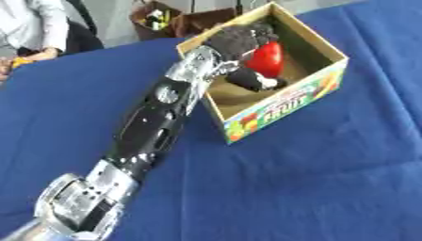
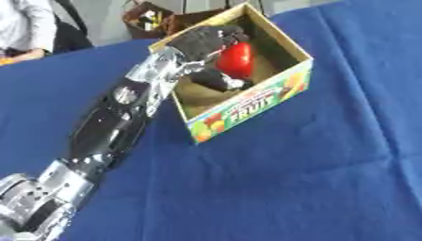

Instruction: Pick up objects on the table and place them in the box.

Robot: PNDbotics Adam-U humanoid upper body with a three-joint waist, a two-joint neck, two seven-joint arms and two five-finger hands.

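So the left hand (image 1: 239,40) reaches in over the near-left wall of the cardboard box (image 1: 317,87), and its fingers and thumb are curled round a shiny red object (image 1: 267,58), which sits inside the box, up off the floor as far as I can tell. The box has a colourful fruit print on its front and sits on the blue tablecloth (image 1: 329,179), with the arm (image 1: 157,122) stretching up to it from the lower left corner. Can't make out what the red thing actually is, just that it's rounded and glossy.
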